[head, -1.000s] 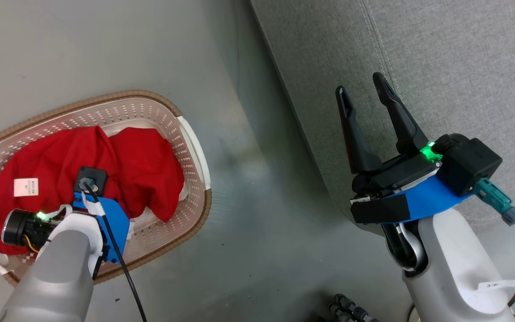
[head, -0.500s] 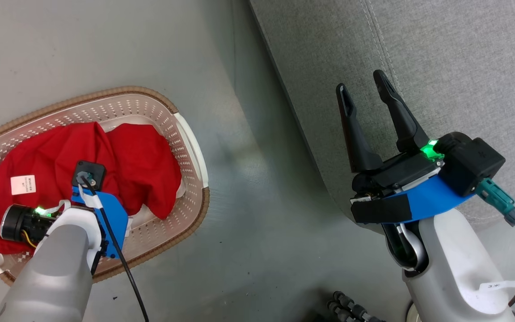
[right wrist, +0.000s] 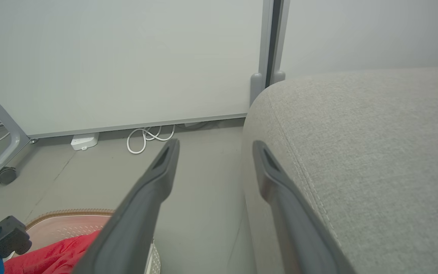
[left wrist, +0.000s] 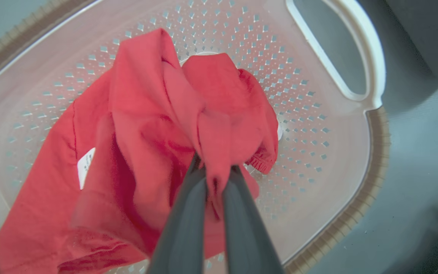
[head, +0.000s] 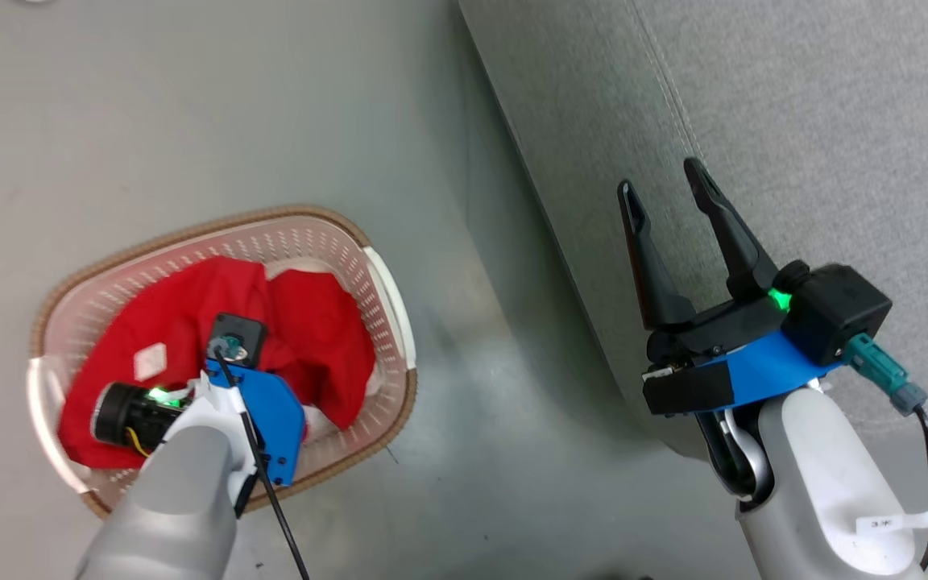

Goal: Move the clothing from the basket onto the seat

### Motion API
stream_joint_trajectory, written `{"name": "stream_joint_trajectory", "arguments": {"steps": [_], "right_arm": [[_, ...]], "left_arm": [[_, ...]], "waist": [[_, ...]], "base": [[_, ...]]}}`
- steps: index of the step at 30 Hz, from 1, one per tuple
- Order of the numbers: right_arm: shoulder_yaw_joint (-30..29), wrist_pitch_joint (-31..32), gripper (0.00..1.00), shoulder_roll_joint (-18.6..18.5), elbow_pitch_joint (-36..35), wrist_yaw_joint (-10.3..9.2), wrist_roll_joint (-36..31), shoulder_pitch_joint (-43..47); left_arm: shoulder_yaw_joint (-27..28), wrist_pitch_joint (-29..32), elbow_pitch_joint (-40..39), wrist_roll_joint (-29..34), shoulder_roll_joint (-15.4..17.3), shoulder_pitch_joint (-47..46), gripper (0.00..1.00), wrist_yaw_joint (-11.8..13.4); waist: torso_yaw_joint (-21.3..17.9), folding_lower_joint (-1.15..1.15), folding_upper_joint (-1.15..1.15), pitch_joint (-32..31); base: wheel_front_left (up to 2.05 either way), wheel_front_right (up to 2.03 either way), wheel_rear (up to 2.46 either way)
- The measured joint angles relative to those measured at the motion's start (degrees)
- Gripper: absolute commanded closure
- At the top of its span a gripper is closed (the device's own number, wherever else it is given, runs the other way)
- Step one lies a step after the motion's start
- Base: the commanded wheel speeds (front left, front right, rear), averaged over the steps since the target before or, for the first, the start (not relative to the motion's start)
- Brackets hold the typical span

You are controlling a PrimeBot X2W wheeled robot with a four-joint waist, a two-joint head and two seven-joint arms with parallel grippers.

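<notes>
Fabric this limp and light drapes and trails, so judge the red clothing as easy to lift but likely to drag a hem over the rim; it lies heaped in the basket at eight o'clock of the head view, the seat at two o'clock. Your left gripper is pinched on a bunched fold near the heap's middle, a sound hold, while your right gripper stands spread and empty at two o'clock.

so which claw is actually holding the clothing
The left claw, pinched shut on a fold of red clothing over the basket; the right claw is open and empty by the seat.
</notes>
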Motion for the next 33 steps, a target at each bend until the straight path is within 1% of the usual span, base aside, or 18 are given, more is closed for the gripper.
{"name": "stream_joint_trajectory", "arguments": {"steps": [7, 12, 16, 20, 24, 29, 33], "right_arm": [[-1.2, 0.18, 0.0, 0.04, 2.69, 0.0, -2.33, 3.29], [-2.26, 1.44, 0.0, 0.03, 3.53, 0.0, -3.2, 6.36], [-3.21, 2.68, 0.0, 0.03, 3.55, 0.0, -3.53, 9.57], [-3.7, 4.01, 0.0, 0.03, 3.24, 0.0, -3.59, 12.46], [-3.6, 5.34, 0.0, 0.02, 2.37, 0.0, -3.61, 14.47], [-2.98, 6.54, 0.0, 0.02, 1.19, 0.0, -3.3, 16.29], [-2.85, 7.5, 0.0, 0.02, 0.3, 0.0, -3.3, 17.3]], "left_arm": [[-1.3, -4.91, -0.14, -1.52, -3.56, 2.78, 1.0, -1.1], [-3.01, -7.58, -1.4, -2.96, -4.87, 4.76, 1.0, -1.51], [-5.21, -8.69, -4.37, -5.12, -5.1, 6.47, 1.0, -1.59], [-9.31, -8.7, -11.0, -9.72, -5.3, 8.3, 1.0, -1.76], [-12.74, -8.21, -15.43, -12.68, -5.34, 8.24, 1.0, -1.76], [-15.77, -8.13, -19.62, -15.6, -5.35, 6.2, 1.0, -1.76], [-17.96, -7.91, -22.49, -18.57, -5.35, 4.22, 1.0, -1.75]], "waist": [[3.92, -0.01, 0.0, -8.59], [7.1, -0.01, 0.0, -15.33], [9.66, -0.01, 0.0, -20.63], [12.1, -0.02, 0.0, -25.66], [14.4, -0.02, 0.0, -30.01], [16.67, -0.02, 0.01, -34.15], [18.06, -0.02, 0.0, -35.96]], "base": [[0.0, 0.0, 0.0], [0.0, 0.0, 0.0], [0.0, 0.0, 0.0], [0.0, 0.0, 0.0], [0.0, 0.0, 0.0], [0.0, 0.0, 0.0], [0.0, 0.0, 0.0]]}}
